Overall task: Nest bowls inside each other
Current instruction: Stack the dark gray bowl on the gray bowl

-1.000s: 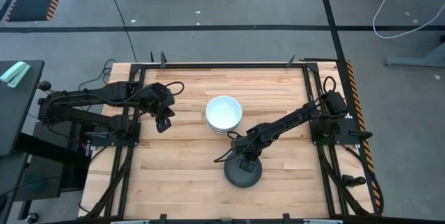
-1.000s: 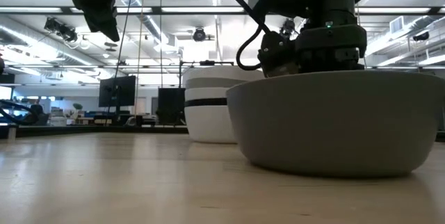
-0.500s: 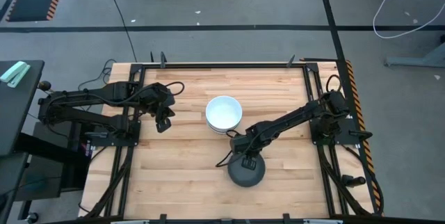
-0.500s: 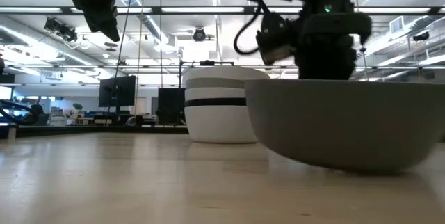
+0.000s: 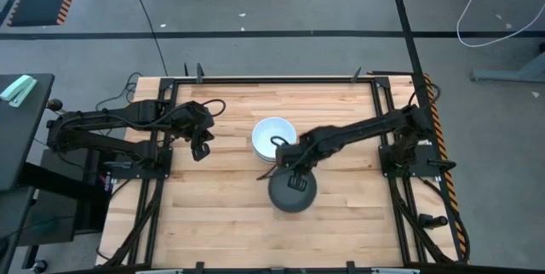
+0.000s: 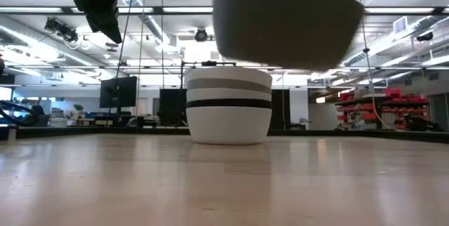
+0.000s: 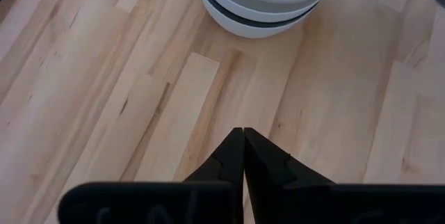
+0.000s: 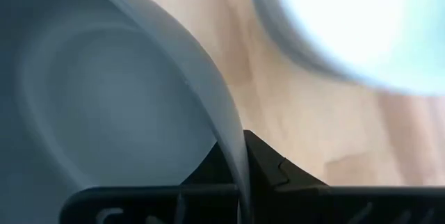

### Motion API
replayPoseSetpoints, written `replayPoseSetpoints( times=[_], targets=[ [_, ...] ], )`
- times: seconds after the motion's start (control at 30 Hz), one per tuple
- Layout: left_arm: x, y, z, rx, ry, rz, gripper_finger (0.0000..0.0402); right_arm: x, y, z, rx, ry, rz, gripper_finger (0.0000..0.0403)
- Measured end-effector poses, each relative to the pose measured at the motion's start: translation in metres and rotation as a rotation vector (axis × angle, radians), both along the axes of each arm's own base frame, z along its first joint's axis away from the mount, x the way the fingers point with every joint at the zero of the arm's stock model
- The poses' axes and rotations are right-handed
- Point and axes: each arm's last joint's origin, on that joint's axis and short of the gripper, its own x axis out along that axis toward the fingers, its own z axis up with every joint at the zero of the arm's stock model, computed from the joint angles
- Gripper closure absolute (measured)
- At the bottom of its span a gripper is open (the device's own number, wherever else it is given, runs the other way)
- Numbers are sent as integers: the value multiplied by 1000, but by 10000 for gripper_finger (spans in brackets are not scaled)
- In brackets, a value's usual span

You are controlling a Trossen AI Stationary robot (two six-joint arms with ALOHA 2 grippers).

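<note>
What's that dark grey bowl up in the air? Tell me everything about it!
The dark grey bowl is round and shallow, with a smooth matte look, maybe ceramic or plastic. It is off the table: the low view shows it hanging in the air, roughly level, higher than the stack of bowls. The right gripper has its jaws pinched on the rim, one inside and one outside the wall. From above it sits just beside the stack's white top bowl, toward the table's near edge. Nothing else touches it.
</note>
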Motion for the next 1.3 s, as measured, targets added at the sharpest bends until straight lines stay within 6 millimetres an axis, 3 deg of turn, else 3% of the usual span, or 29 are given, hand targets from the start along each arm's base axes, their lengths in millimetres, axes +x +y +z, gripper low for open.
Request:
replayPoseSetpoints(
  times=[0.13,0.33,0.57,0.8,1.07,1.3],
  targets=[
    [0,0,0,2,-3,-2,385,8,-20,30,-5,-96,-30,396],
    [1,0,0,21,-3,-16,377,18,-65,66,-16,-224,-138,395],
    [1,0,0,22,-4,-19,387,14,-122,89,-11,-299,-290,396],
    [1,0,0,40,0,-45,383,15,-164,74,9,-267,-405,396],
    [1,0,0,40,1,-47,377,38,-172,31,85,-164,-340,396],
    [1,0,0,40,1,-46,387,44,-182,10,116,-111,-338,396]
  ],
)
